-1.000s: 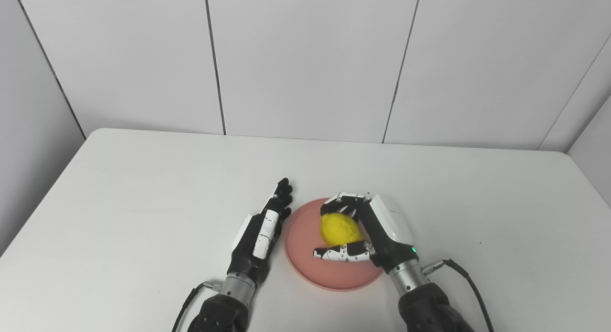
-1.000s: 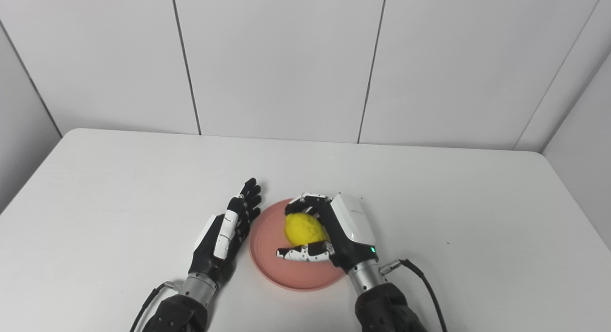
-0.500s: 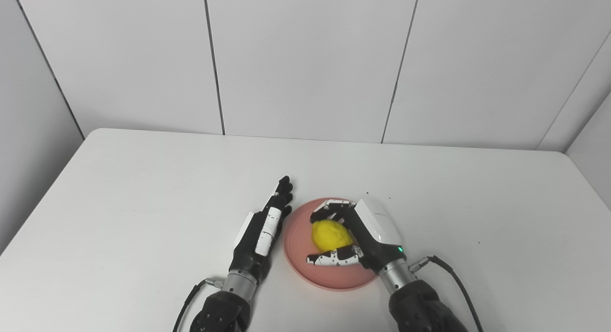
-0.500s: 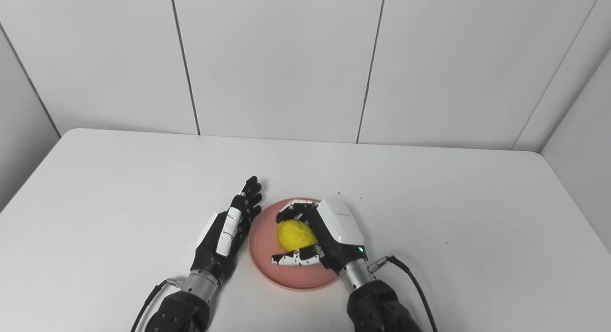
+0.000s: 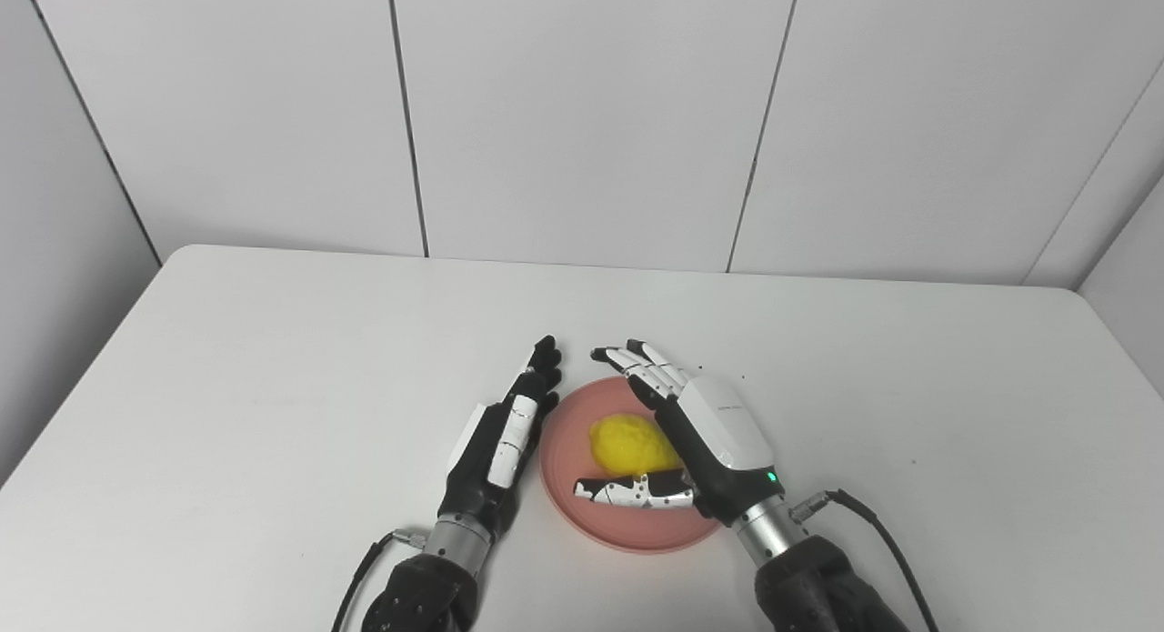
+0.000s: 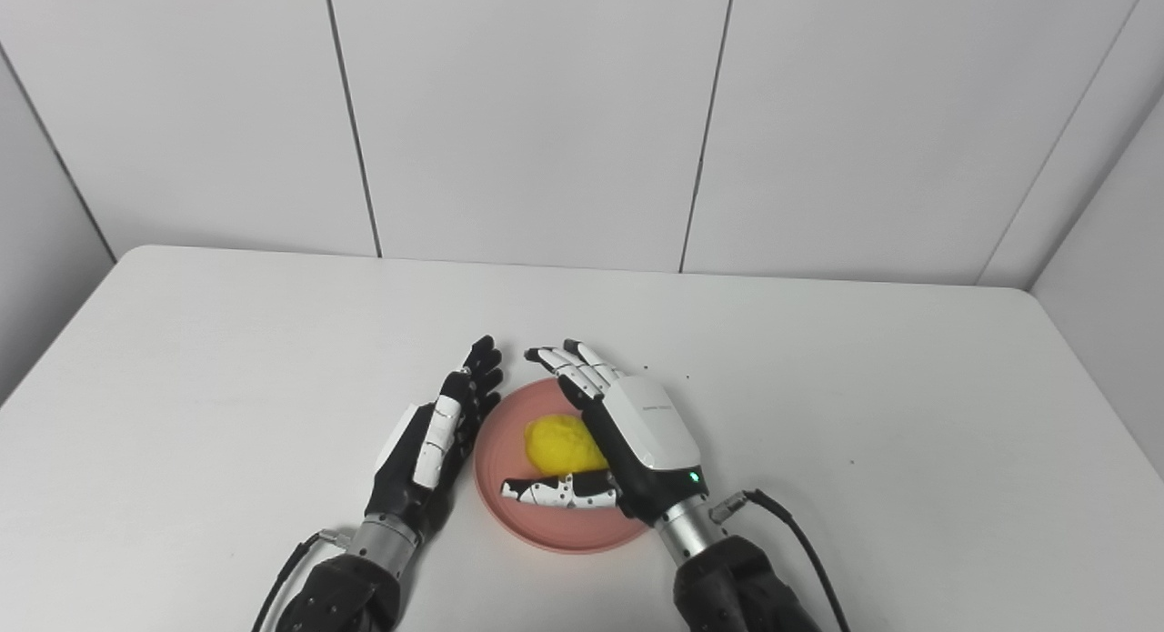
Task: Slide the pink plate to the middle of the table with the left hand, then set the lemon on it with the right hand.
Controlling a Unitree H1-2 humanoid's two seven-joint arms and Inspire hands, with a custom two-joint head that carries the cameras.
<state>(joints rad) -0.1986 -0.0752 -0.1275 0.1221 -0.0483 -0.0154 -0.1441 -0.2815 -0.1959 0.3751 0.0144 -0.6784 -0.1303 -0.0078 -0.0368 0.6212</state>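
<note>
The yellow lemon (image 5: 627, 444) lies on the pink plate (image 5: 564, 450) near the front middle of the white table (image 5: 273, 359). My right hand (image 5: 700, 432) hovers over the plate's right half, open, with its fingers (image 5: 637, 364) stretched out past the far rim and its thumb just in front of the lemon. The lemon is free of the fingers. My left hand (image 5: 500, 436) rests open and on its edge on the table, right beside the plate's left rim. In the right eye view the lemon (image 6: 559, 443) shows the same way.
A black cable (image 5: 882, 541) trails from the right wrist across the table. White wall panels (image 5: 582, 114) close off the back and sides.
The right hand has opened and let go of the lemon, which now lies on the plate. The left hand has stayed in place.
</note>
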